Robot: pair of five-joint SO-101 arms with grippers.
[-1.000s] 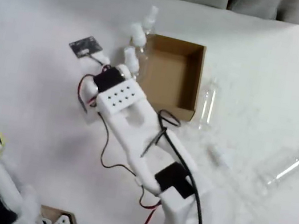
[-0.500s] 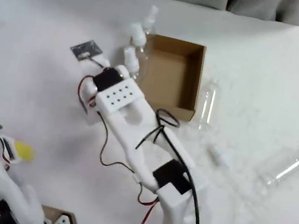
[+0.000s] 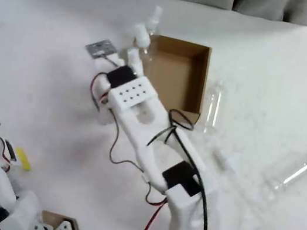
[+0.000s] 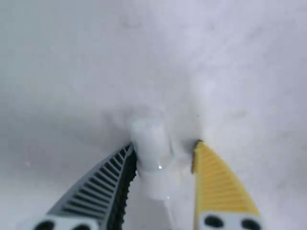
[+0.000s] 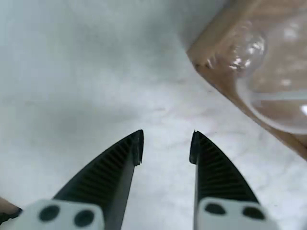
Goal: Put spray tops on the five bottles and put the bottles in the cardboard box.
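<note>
At the near left of the table (image 3: pixel 281 66), the left gripper (image 4: pixel 163 146) is open around a small white spray top (image 4: pixel 152 158), with the grey finger on one side and the yellow one on the other. That piece is probably light, hard and slick plastic. A modest squeeze across its collar looks right, since pinching the nozzle would likely twist it out of line.

Towards the middle, the right gripper (image 5: pixel 165 143) hangs over bare table just left of the cardboard box (image 3: pixel 174 80), its jaws a narrow way apart with nothing between them.

To the right, a loose spray top (image 3: pixel 227 160) lies between two bare bottles on their sides. One bare bottle (image 3: pixel 213 105) is just beside the box's right wall, and the other bottle (image 3: pixel 297 169) is well off to the right. Both look thin-walled, light and apt to roll or dent, so I would take them around the body close to the neck, where they should be stiffest.

Farther back, three capped bottles (image 3: pixel 140 35) stand in a row at the box's left wall. I cannot tell whether they are inside it or just outside.

Against a second ago, the right arm's wrist has swung a little to the right, closer to the box wall. The left arm has shifted too, and its yellow finger now shows farther right. The box and bottles lie as they did
</note>
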